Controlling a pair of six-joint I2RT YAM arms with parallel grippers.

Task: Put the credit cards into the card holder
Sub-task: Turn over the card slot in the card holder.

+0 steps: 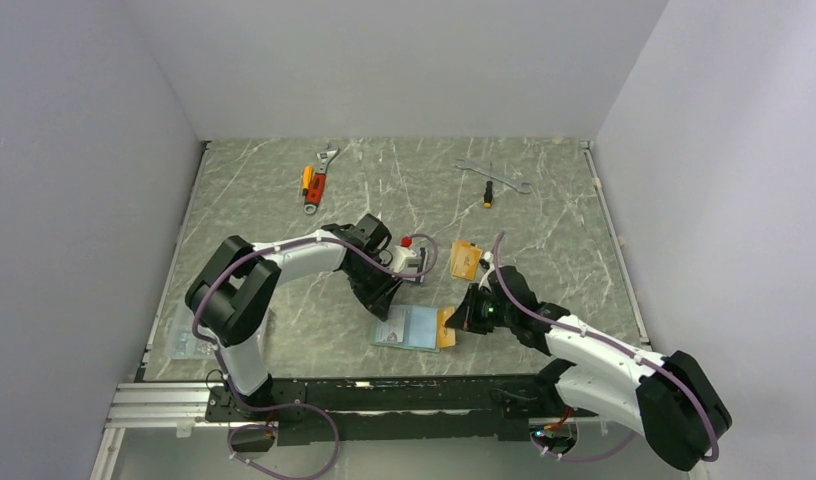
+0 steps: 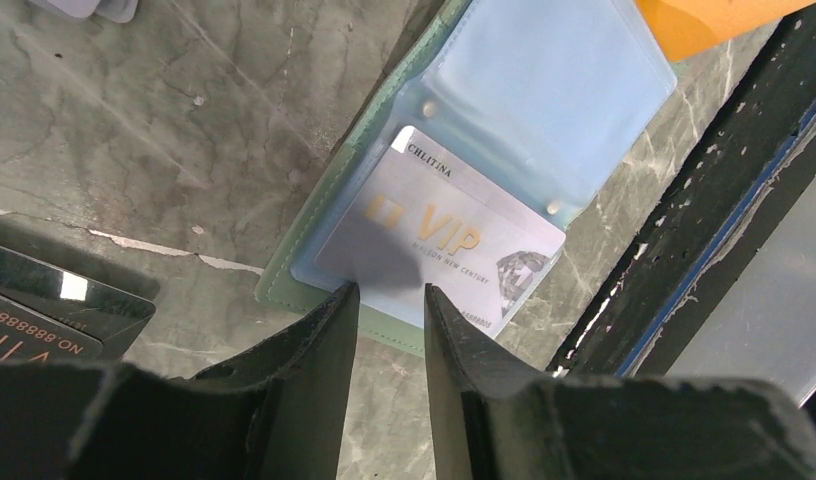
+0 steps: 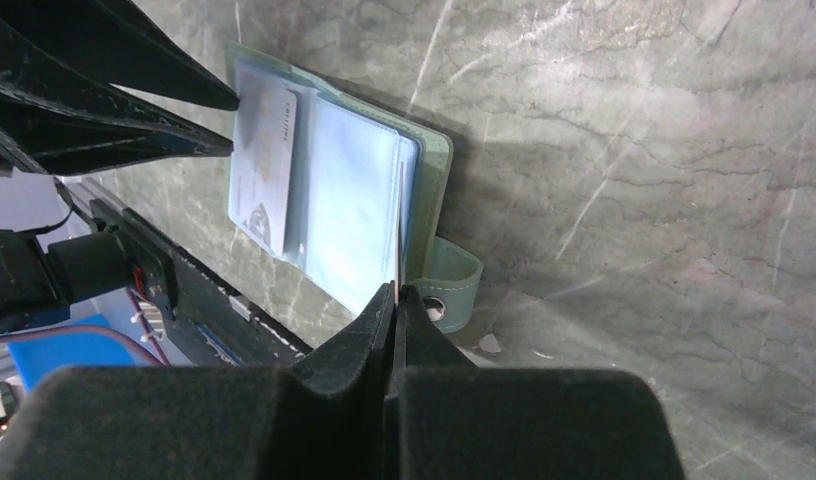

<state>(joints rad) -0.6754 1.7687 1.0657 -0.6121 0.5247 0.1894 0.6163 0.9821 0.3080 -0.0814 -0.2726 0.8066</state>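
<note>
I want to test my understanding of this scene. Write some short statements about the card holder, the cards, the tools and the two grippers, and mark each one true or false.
1. The card holder lies open on the table. True.
2. A silver card marked VIP sits in one of the holder's clear sleeves. True.
3. The right gripper is wide open and holds nothing. False: it is shut on an orange card at the holder's side.
4. The screwdriver lies inside the card holder. False: it lies far back on the table, by the silver wrench.
5. The left gripper has its fingers apart at the holder's edge. True.
</note>
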